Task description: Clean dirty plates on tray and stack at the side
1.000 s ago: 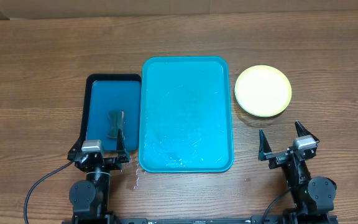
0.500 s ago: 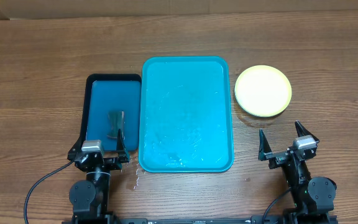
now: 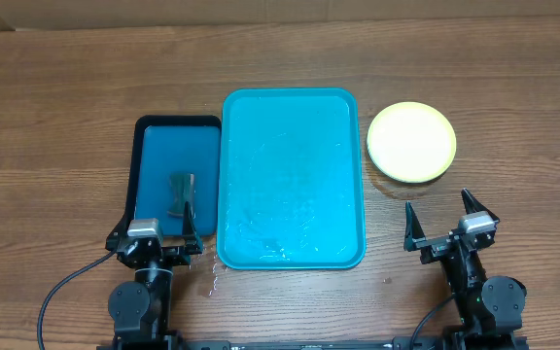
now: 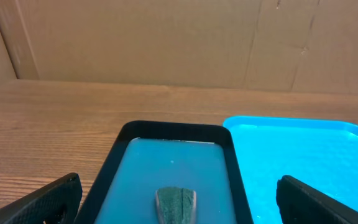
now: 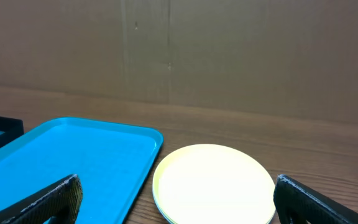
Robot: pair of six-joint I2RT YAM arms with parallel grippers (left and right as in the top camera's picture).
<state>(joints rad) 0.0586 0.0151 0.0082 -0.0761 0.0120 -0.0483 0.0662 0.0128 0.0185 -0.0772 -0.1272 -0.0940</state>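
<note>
The tray (image 3: pixel 293 146) is centred on the table (image 3: pixel 66 97); a smaller tray (image 3: pixel 163 156), holding a sponge (image 3: pixel 181 194), is set against its left side, and the plates (image 3: pixel 411 139) lie to its right.

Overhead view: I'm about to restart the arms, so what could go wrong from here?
The stack topped by a round pale yellow-green plastic plate sits just ahead of the open right gripper; a forward move could knock it. The large turquoise rectangular plastic tray shows wet-looking streaks, so it might slip or drip if lifted.
</note>
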